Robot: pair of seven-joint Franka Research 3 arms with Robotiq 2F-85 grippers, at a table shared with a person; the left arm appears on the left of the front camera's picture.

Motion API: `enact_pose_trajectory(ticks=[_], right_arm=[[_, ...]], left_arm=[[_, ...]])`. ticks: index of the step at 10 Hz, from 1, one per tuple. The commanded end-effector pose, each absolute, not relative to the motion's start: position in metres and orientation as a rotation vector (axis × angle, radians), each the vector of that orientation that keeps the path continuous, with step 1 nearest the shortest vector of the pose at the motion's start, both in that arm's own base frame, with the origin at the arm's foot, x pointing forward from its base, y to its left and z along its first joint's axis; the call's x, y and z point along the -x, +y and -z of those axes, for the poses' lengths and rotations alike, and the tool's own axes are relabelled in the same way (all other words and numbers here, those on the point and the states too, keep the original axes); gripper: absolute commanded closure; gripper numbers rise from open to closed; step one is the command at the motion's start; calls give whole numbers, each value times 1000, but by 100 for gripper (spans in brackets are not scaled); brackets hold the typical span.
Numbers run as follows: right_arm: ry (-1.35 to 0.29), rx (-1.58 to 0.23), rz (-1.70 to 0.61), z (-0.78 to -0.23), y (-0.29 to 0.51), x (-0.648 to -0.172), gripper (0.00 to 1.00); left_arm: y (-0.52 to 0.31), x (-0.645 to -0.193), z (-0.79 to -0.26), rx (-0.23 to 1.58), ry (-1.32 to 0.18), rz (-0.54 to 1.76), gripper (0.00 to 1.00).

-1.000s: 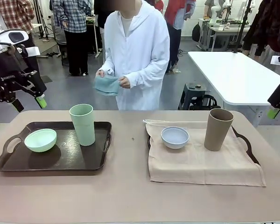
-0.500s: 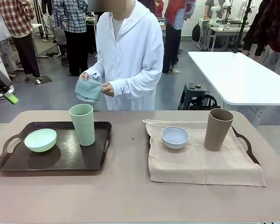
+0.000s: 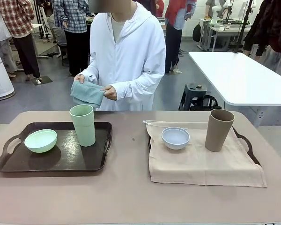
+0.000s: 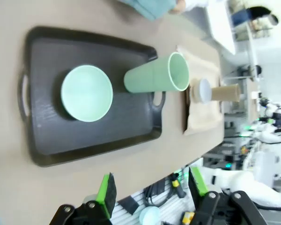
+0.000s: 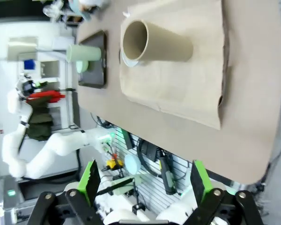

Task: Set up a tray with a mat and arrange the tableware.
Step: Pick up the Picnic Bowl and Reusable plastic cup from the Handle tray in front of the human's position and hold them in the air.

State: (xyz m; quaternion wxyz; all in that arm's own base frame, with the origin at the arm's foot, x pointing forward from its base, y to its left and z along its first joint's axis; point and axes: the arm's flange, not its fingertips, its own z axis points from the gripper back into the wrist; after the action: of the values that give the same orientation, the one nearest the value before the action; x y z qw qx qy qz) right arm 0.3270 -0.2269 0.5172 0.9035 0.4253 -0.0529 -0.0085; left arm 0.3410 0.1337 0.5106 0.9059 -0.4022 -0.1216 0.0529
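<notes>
A: Two grippers, left gripper (image 4: 151, 187) and right gripper (image 5: 144, 180), are hanging wide open, empty. Obstacles?
B: Green tumbler (image 3: 83, 124), mint bowl (image 3: 40, 140) are sitting on the bare tray (image 3: 61, 161); tan tumbler (image 3: 218, 129), white bowl (image 3: 175, 137) on the mat (image 3: 201, 166). Person (image 3: 131, 51) is holding cloth (image 3: 87, 93) beyond the far edge.

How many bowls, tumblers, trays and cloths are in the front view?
Bowls: 2 (mint green bowl, greyish white bowl)
Tumblers: 2 (pale green tumbler, tan tumbler)
Trays: 2 (bare dark tray, mat-covered tray)
Cloths: 2 (beige mat, teal cloth)
Total: 8
</notes>
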Motion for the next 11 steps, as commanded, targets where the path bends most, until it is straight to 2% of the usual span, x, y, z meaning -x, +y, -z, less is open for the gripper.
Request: enact_pose_trajectory(ticks=[1,5,9,11], right_arm=[[-108,-978,15,-508,-247,-327,0],[-74,-1042,80,-482,-277,-312,0],[-55,-1068,127,-463,-284,-309,0],[-48,-1059,124,-461,-279,-311,0]], left_arm=[[148,-329,-499,932,-325,-86,18],[159,-322,-491,1026,-341,-138,18],[149,-314,-498,1001,-337,-157,18],[151,-311,-509,971,-278,-169,18]])
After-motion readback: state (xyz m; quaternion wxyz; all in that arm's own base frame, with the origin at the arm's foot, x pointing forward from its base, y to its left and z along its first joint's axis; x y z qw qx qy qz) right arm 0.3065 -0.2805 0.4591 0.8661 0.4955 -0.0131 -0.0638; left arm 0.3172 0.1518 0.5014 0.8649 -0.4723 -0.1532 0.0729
